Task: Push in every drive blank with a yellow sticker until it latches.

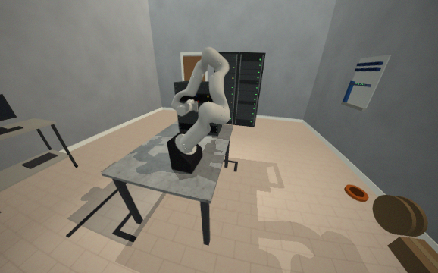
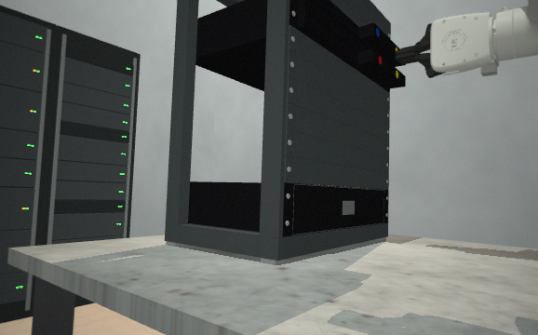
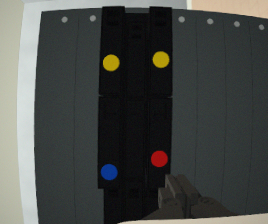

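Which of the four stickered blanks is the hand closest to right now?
The red-stickered blank. The shut hand sits just below that sticker in the wrist view; the blue one is farther left, both yellow ones far above.

The dark rack (image 2: 274,140) stands upright on the table. Four black drive blanks stick out near its top. Two have yellow stickers (image 3: 110,63) (image 3: 161,59), one a red sticker (image 3: 158,159), one a blue sticker (image 3: 109,172).
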### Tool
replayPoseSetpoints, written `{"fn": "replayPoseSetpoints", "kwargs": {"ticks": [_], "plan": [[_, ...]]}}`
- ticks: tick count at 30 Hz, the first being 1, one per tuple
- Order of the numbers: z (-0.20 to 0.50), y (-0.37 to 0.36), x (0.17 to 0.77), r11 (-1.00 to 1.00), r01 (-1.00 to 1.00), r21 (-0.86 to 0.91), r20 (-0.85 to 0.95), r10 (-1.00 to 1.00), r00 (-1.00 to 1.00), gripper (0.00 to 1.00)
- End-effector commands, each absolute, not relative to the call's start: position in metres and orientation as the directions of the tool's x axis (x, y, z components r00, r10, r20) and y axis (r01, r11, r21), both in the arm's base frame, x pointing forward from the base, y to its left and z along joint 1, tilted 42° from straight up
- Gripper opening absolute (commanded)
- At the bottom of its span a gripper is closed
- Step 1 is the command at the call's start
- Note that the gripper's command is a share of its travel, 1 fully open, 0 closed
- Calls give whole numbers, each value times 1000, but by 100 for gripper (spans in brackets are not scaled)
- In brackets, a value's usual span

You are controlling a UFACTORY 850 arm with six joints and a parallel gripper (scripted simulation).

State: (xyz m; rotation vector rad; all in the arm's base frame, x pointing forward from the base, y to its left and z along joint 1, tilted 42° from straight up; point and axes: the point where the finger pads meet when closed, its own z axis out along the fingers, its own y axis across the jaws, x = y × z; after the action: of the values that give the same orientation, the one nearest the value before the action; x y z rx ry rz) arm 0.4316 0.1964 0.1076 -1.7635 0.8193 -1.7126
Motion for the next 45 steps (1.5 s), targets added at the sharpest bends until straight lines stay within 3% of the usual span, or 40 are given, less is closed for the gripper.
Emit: {"fn": "replayPoseSetpoints", "kwargs": {"ticks": [1, 29, 45], "plan": [[108, 197, 432, -666, -52, -744, 667, -745, 5, 0], [110, 195, 432, -666, -52, -744, 667, -745, 5, 0], [154, 152, 425, -666, -52, -744, 667, -745, 5, 0]]}}
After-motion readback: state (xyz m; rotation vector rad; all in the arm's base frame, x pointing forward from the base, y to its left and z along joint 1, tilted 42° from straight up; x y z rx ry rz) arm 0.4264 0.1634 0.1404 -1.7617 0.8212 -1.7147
